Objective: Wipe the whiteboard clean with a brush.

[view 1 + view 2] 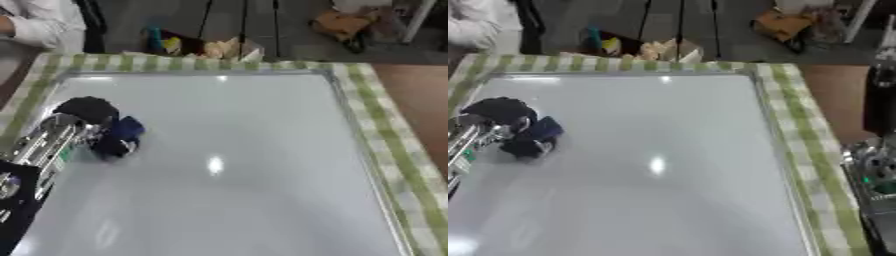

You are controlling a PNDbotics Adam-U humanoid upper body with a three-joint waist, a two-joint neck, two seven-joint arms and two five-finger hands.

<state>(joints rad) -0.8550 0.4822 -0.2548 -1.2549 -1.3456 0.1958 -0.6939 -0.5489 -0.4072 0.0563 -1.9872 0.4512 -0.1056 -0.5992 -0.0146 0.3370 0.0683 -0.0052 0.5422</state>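
A large whiteboard [227, 165] lies flat on the table, its surface plain grey-white with no marks that I can make out. My left hand [87, 112] rests on the board's left part, fingers curled round a dark blue brush [122, 136] pressed to the surface. The silver and black left forearm [44, 147] comes in from the lower left. Part of my right arm [877, 175] shows at the right edge in the right eye view; its hand is partly in view.
A green and white checked cloth [385, 135] lies under the board and shows along its top and right sides. Boxes and clutter [206, 47] sit on the floor beyond the far edge. A white sleeve [35, 25] shows at the top left.
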